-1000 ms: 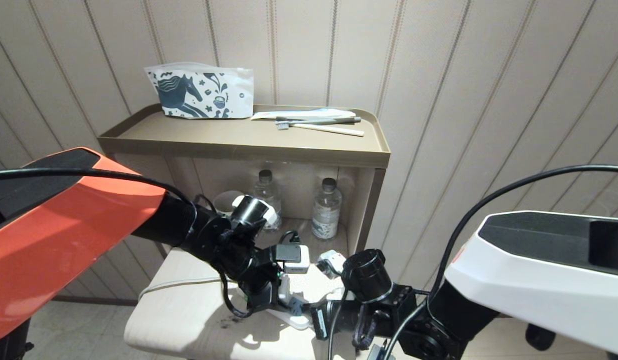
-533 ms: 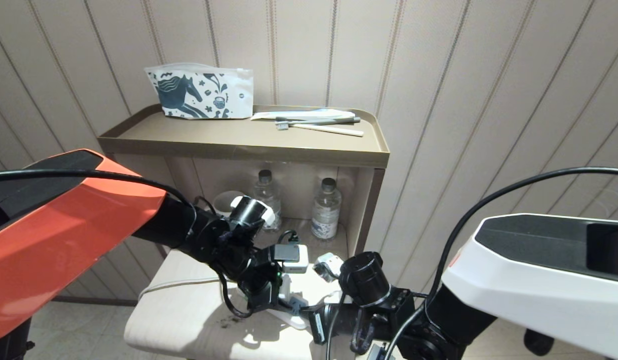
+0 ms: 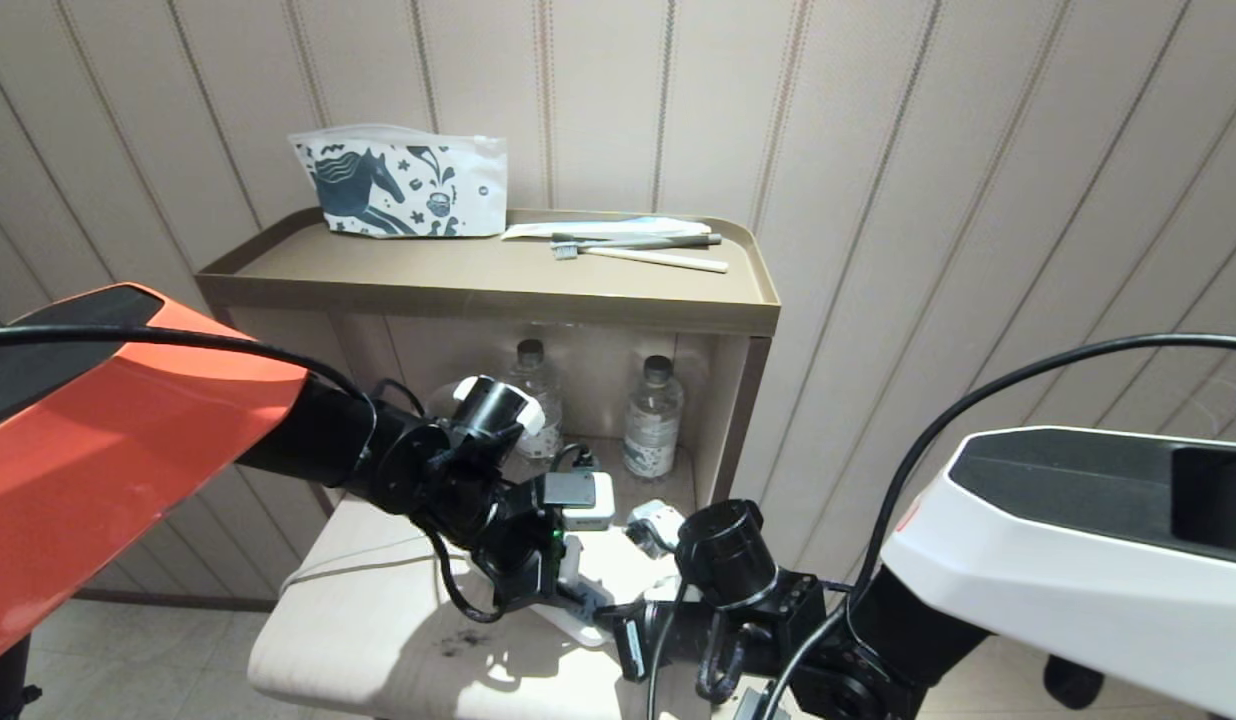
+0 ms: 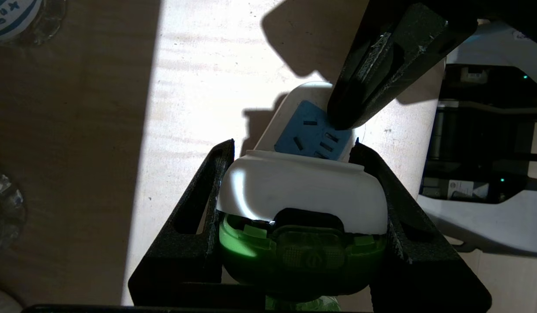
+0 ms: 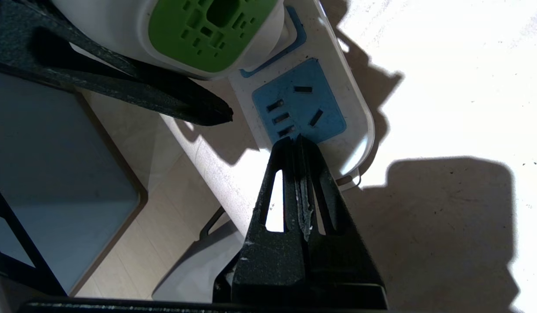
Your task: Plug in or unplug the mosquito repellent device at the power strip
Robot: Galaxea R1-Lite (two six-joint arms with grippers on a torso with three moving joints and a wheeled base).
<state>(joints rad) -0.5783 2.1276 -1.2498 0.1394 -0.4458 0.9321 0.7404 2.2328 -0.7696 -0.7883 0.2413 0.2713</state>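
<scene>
My left gripper [image 4: 292, 148] is shut on the mosquito repellent device [image 4: 301, 191], its black fingers clamping the white cap on both sides above the green body. The device [image 5: 207, 30] sits over the white power strip [image 5: 351, 108], beside the strip's end socket with its light blue face [image 4: 309, 128]. Whether its pins are in a socket is hidden. My right gripper [image 5: 294, 140] is shut with nothing in it, and its joined tips press on the edge of that blue end socket. Both arms meet low over the cream stool [image 3: 358, 620].
Behind the stool a brown cabinet [image 3: 478, 280] carries a printed pouch [image 3: 398, 185] and toothbrushes [image 3: 638, 250] on top. Two clear water bottles [image 3: 650, 420] stand in its open shelf. The strip's white cord [image 3: 358, 570] runs across the stool to the left.
In the head view the left arm, still gripping the device, has shifted slightly up and to the left. The right arm has edged left, staying on the strip.
</scene>
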